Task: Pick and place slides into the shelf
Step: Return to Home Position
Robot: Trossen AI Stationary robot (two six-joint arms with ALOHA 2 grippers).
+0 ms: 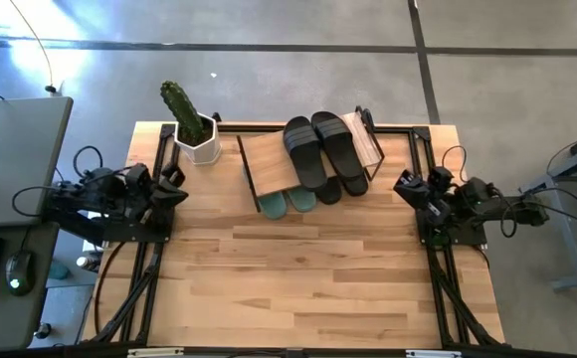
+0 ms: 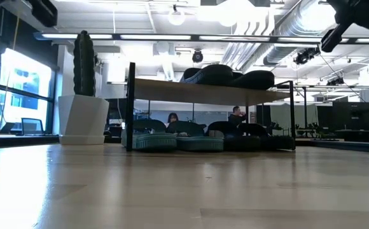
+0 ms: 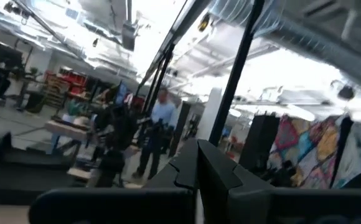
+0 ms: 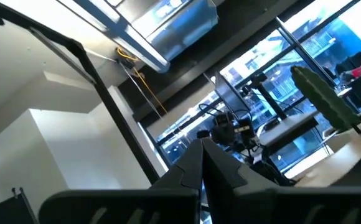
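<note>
The shelf (image 1: 267, 164) stands at the table's far middle. Two black slides (image 1: 323, 149) lie side by side on its top board, also seen in the low view as black slides (image 2: 229, 75). Under that board lie two pale green slides (image 2: 178, 141), with more black slides (image 2: 248, 137) to their right. My left gripper (image 1: 174, 191) is drawn back at the table's left edge, shut, its fingers (image 3: 198, 168) empty. My right gripper (image 1: 405, 185) is drawn back at the right edge, shut and empty as well, as its fingers (image 4: 203, 165) show. Both point slightly upward, inward across the table.
A cactus in a white pot (image 1: 197, 134) stands left of the shelf at the far edge. A side desk with a mouse (image 1: 18, 268) lies beyond the table's left edge. People (image 3: 159, 134) show in the room behind. Bare wood (image 1: 298, 288) spans the near half.
</note>
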